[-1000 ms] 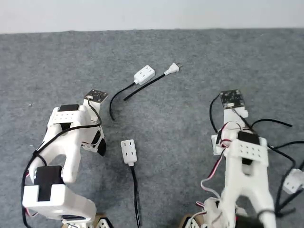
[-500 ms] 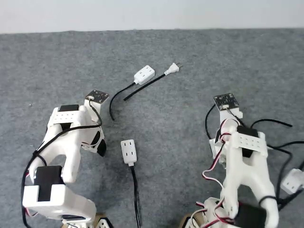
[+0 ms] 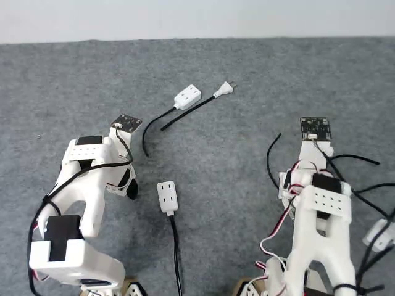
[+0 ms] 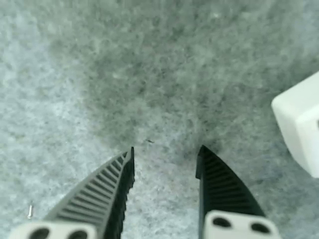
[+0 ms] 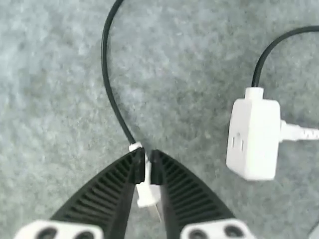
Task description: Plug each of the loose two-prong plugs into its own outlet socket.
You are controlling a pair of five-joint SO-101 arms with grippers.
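My right gripper (image 5: 147,155) is shut on a white two-prong plug (image 5: 145,191), low over the grey mat. The plug's black cord (image 5: 107,74) curves away from the fingers. A white outlet socket (image 5: 253,137) lies close beside that plug. In the high view another socket (image 3: 166,197) lies between the arms, and my left gripper (image 4: 166,149) stands open just to its left with bare mat between its fingers. That socket's corner (image 4: 299,124) shows beside the left fingers. Farther back lie a third socket (image 3: 187,97) and a loose plug (image 3: 225,89).
Grey mat (image 3: 234,148) covers the table up to a pale wall at the back. Black cables (image 3: 355,160) loop beside the right arm, and a white socket block (image 3: 379,234) lies at the right edge. A cord (image 3: 176,253) runs from the middle socket to the front.
The right arm's wrist swung left, then back right and a little farther out; its black cord shifted with it. The left arm has kept still.
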